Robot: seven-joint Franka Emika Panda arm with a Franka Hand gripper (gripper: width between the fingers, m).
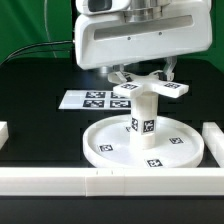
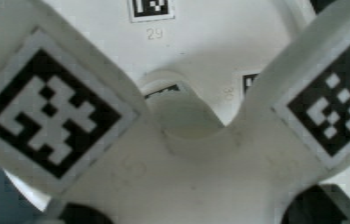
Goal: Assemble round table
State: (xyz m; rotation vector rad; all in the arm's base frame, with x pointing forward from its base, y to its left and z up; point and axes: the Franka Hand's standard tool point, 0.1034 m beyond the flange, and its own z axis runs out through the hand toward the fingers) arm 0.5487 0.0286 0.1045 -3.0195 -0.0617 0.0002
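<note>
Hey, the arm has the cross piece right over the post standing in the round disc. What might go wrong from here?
1. The cross-shaped piece, held in the pincer, is at the top of the cylinder. If it is off-centre, it may jam or seat crooked.
2. A sideways push could tip the cylinder in the round disc. How firmly it sits in the socket cannot be seen.

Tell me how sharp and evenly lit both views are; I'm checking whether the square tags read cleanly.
Exterior view: soft, even light, no glare; the white disc and cylinder blend, their tags small and coarse. Wrist view: the cross-shaped piece fills the frame, its big tags slightly soft-edged, grey shadow in the notch between arms.
</note>
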